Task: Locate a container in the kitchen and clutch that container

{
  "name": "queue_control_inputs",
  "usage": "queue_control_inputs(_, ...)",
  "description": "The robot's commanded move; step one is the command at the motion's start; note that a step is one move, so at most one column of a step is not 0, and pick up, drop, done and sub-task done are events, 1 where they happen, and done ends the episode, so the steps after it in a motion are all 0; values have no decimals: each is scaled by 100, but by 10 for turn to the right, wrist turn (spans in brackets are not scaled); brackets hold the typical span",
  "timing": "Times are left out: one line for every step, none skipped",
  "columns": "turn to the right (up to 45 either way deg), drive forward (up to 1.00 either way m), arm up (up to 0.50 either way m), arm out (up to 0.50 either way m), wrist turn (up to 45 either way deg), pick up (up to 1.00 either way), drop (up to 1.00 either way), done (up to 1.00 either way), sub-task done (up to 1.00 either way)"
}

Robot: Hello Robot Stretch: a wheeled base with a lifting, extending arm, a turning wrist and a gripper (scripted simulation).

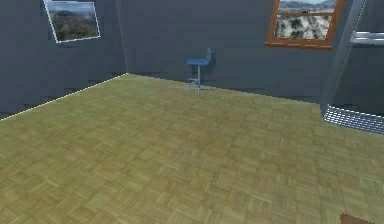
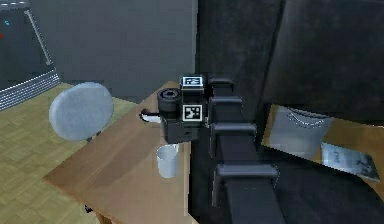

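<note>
A small white cup-like container (image 2: 167, 161) stands on a light wooden table (image 2: 110, 165) in the arm side view. My arm (image 2: 235, 150) rises as a dark bar from the bottom edge, with its two white marker squares (image 2: 190, 100) at the far end. The gripper (image 2: 150, 113) sits left of the markers, above the table and a little beyond the white container. I cannot tell whether it holds anything, nor whether it touches the container.
A round pale grey chair back (image 2: 80, 110) stands at the table's far left side. Tall dark furniture (image 2: 300, 50) rises beyond the arm, with papers (image 2: 350, 158) nearby. Ahead lie open wooden floor (image 1: 170, 150), a blue stool (image 1: 200, 68), a wall picture, a wood-framed window and a metal grille (image 1: 355, 118).
</note>
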Motion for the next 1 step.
queue_control_inputs(0, 0, -30, 0, 0, 0, 0, 0, 0)
